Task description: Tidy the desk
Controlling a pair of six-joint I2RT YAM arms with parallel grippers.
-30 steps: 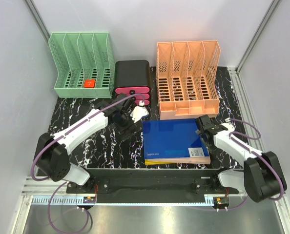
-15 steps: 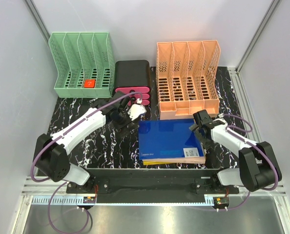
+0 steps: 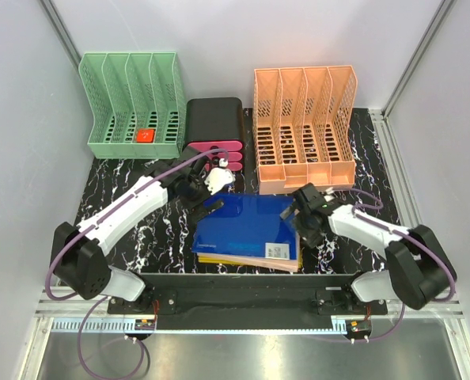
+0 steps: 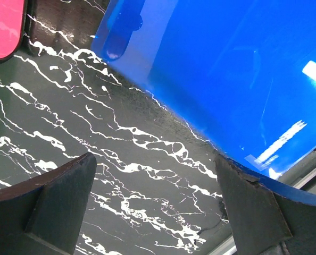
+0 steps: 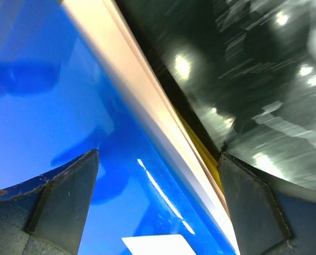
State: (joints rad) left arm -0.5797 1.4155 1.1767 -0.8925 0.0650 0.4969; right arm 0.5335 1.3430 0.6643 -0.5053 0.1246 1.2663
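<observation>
Black, white-veined desk [image 3: 168, 241], seemingly level

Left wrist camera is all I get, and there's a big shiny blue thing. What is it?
Observer: A blue folder topping a flat stack on the desk; pink and yellow covers peek out underneath.
Operator: Is the other arm close?
Observer: Yes, the right gripper hangs open over the folder's right edge.
Operator: What's behind it?
Observer: An orange file rack stands upright just behind the stack.
</observation>
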